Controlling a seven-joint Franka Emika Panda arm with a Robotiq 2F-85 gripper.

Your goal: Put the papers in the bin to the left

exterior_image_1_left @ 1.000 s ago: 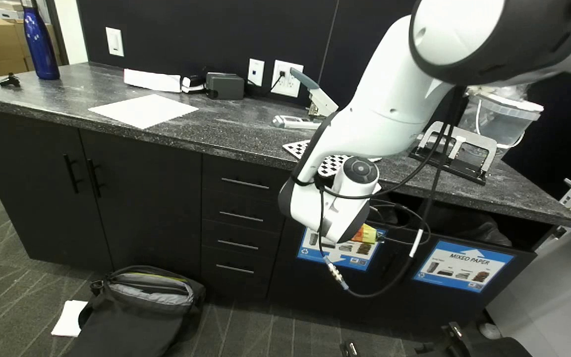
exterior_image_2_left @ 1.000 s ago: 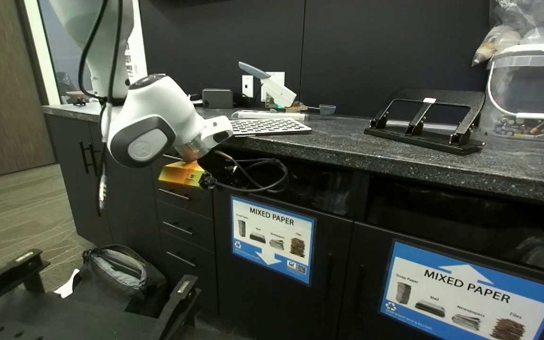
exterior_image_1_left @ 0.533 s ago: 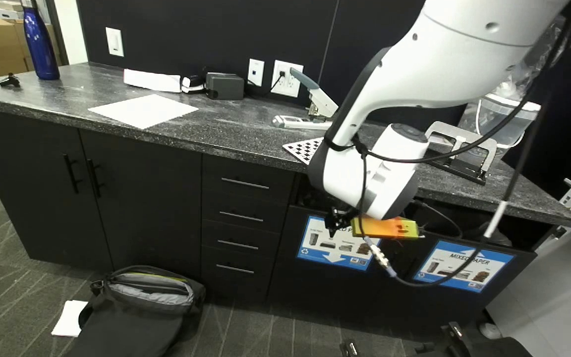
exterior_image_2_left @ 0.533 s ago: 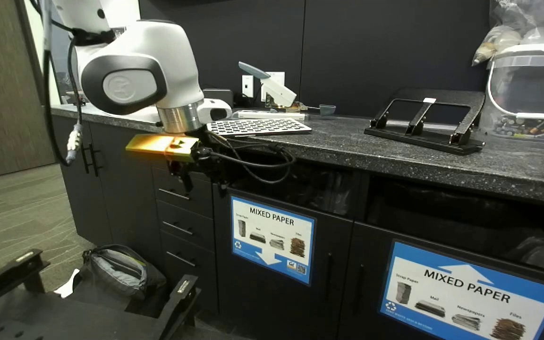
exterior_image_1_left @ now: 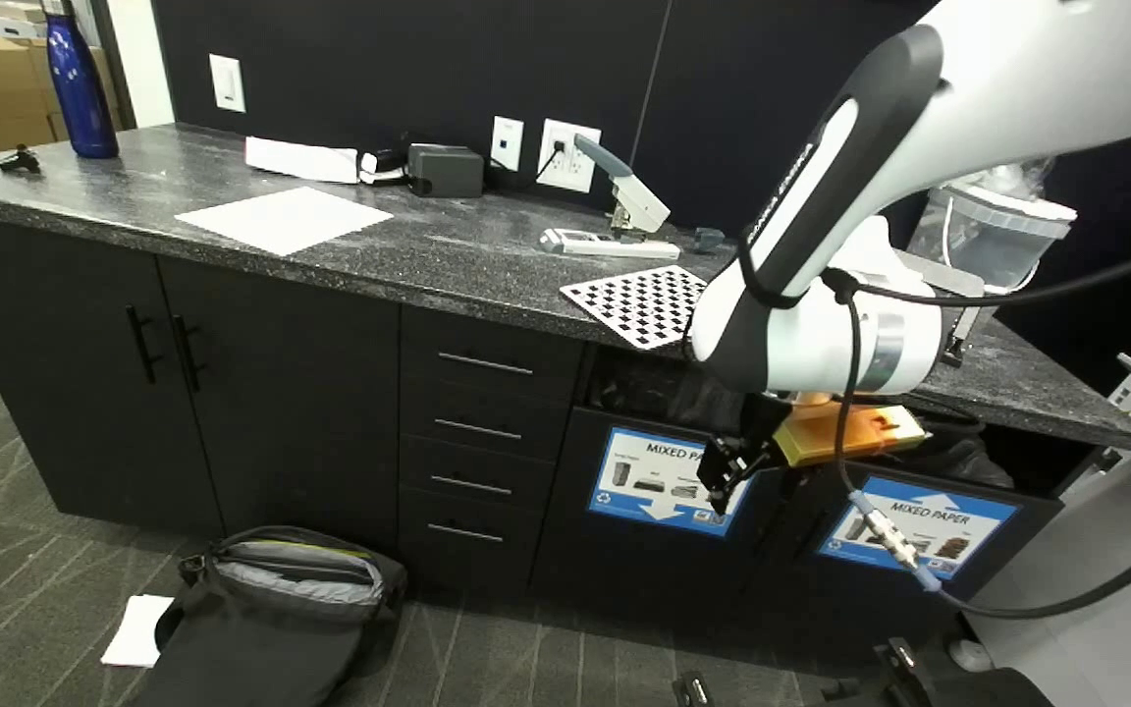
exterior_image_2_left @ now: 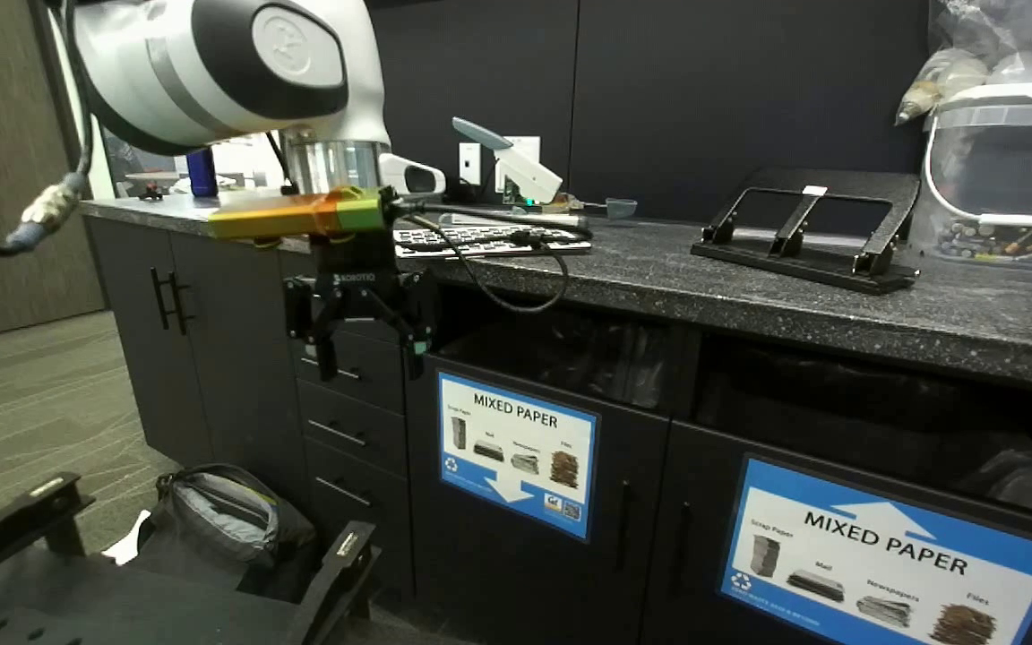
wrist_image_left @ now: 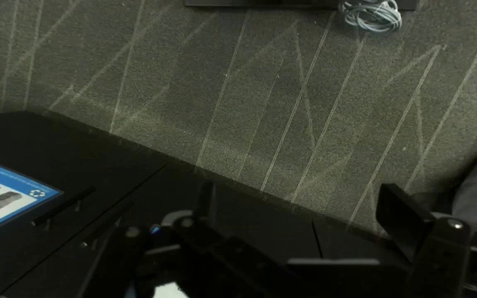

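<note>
From the left in an exterior view, a dark bag sits on the floor. Next, the robot hand hangs in the air, its jaws wide apart and pointing down. A checkered board lies on the counter above the left bin, whose blue-and-white label bears a downward arrow. The matching right bin stands just beside, below a black stand and a clear bucket. Where the crumpled papers are, I cannot tell.
</note>
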